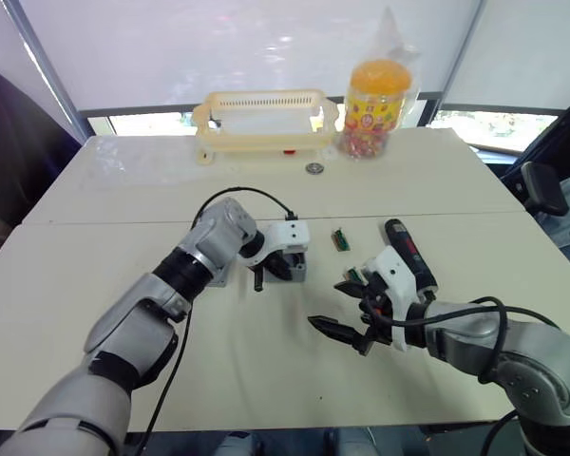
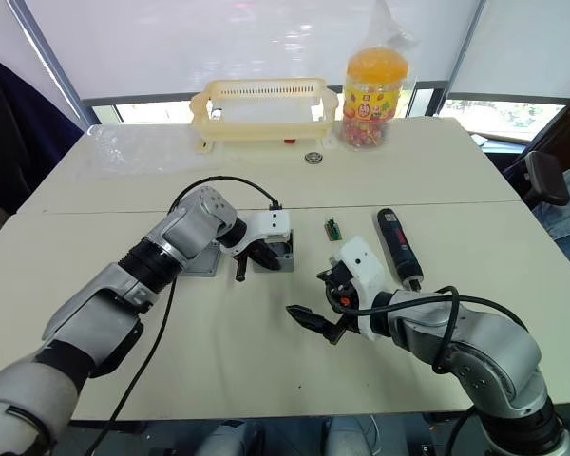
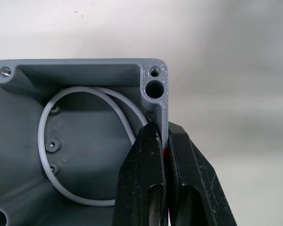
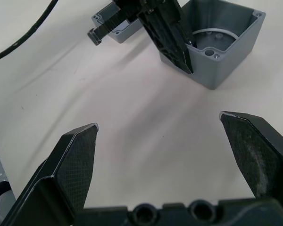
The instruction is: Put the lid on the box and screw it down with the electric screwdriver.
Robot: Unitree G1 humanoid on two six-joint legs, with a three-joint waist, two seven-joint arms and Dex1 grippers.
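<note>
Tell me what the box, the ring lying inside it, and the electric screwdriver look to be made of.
The box: likely moulded grey plastic, with a matte finish, thick uniform walls and cast-in corner screw posts.
The white ring inside: probably rubber or silicone cord, thin, smooth and loosely curved like a seal.
The electric screwdriver: seemingly black plastic with a slight sheen and a red label; its bit is too small to judge.

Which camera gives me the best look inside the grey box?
The left wrist view: it looks straight into the open box, showing a white ring inside, corner screw holes, and the left hand pinching one wall. The right wrist view shows the box at an angle behind that hand. The eye views show little of it, mostly behind that hand.
</note>
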